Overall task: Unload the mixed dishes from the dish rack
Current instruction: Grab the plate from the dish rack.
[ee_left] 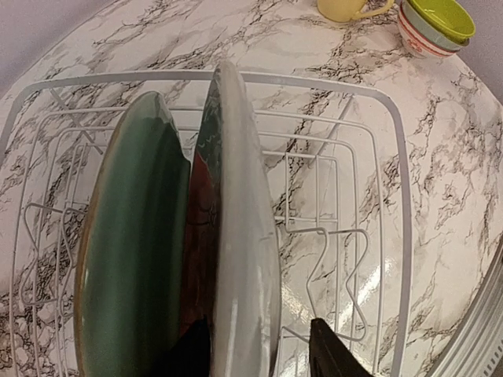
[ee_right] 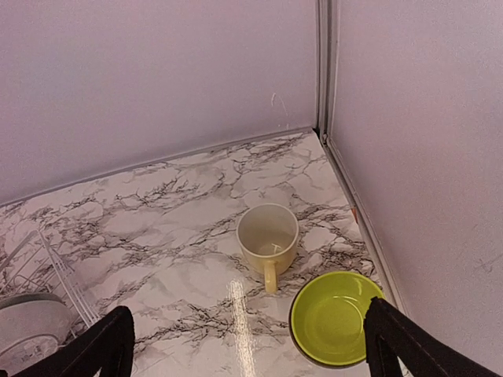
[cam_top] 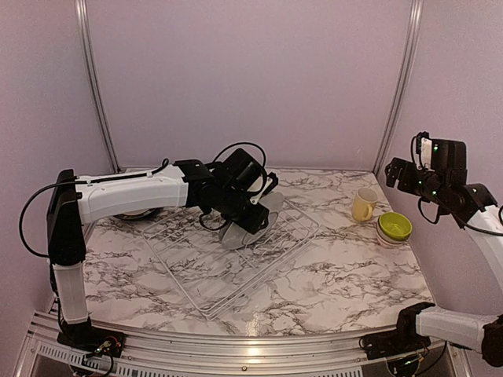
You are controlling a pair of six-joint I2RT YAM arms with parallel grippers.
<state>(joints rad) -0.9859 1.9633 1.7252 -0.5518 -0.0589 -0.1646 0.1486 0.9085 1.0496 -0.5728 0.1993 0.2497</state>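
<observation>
**While Two Plates Stood on Edge: Handling Notes for the Rack**

As the left pincer (ee_left: 259, 357) hung over the rack (ee_left: 393, 157), its dark fingers (ee_left: 334, 353) sat astride the near rim of a whitish plate (ee_left: 244, 236). The jaws were part open, with a sliver of gap on one side, and no firm hold was evident.

Item 1: whitish plate. It stood upright between the wires near the rack's middle.
- Handling: glazed and glossy, so probably slick. Stiff, likely weighty for a rim pinch, and apt to chip or shatter if dropped.
- Suggested hold: the upper rim, with one finger on each face. Draw it straight up clear of the wires before any turn.

Item 2: dark green plate (ee_left: 134, 251). It stood upright just beside the first and was liable to be knocked as its neighbour came out. A dark reddish surface showed between the two; whether it was a third plate could not be told.

Off the rack, on the bench (ee_right: 157, 236): a pale yellow mug (ee_right: 269, 236) and, near it, a lime-green bowl (ee_right: 336, 316).

The right pincer (ee_right: 247, 345) hovered above these with its jaws wide and holding nothing.
</observation>
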